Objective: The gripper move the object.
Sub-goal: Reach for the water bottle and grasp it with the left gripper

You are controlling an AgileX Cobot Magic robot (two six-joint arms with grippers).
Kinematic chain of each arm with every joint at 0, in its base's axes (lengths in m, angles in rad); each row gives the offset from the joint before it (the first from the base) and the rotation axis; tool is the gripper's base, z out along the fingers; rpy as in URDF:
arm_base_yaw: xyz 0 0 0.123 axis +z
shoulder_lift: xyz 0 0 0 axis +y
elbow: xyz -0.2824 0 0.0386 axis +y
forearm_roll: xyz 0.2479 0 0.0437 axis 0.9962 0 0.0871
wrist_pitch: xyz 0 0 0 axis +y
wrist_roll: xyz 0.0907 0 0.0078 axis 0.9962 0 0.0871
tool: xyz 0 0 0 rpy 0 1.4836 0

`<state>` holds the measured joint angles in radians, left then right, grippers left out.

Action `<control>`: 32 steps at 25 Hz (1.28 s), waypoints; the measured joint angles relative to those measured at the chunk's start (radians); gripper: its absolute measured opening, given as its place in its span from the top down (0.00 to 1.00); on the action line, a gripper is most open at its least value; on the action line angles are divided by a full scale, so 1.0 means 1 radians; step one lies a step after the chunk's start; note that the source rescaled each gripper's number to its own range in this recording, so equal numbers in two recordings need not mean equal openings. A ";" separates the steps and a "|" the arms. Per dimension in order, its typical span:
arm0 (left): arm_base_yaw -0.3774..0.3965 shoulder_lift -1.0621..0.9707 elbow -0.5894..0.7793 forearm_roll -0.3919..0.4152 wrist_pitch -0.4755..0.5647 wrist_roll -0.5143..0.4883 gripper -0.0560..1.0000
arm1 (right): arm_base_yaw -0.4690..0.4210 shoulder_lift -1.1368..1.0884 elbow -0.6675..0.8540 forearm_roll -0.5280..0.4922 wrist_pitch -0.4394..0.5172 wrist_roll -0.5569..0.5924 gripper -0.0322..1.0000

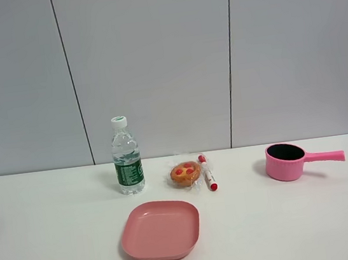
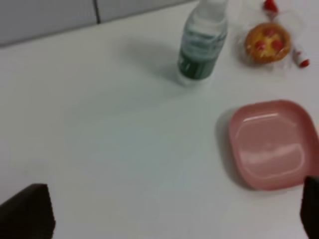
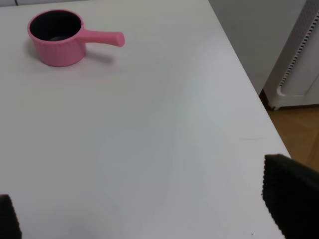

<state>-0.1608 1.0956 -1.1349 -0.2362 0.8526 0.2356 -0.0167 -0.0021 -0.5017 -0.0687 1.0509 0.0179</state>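
The left black gripper hangs over the white table with its fingers spread wide and nothing between them; the right gripper is spread the same way. The clear plastic water bottle, white-capped and green-labelled, stands upright well apart from both, just behind the pink square plate.

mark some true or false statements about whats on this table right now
1. The water bottle stands upright. True.
2. The pastry sits on the pink plate. False: it lies on the table behind the plate, beside the marker.
3. The saucepan has its handle pointing toward the bottle. False: the handle points away from it, toward the right of the exterior view.
4. The left gripper is open and holds nothing. True.
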 joint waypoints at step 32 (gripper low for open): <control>-0.208 0.392 0.376 -0.001 -1.257 -0.036 0.00 | 0.000 0.000 0.000 0.000 0.000 0.000 0.00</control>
<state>-0.3687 1.4872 -0.7591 -0.2374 -0.4041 0.1995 -0.0167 -0.0021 -0.5017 -0.0687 1.0509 0.0179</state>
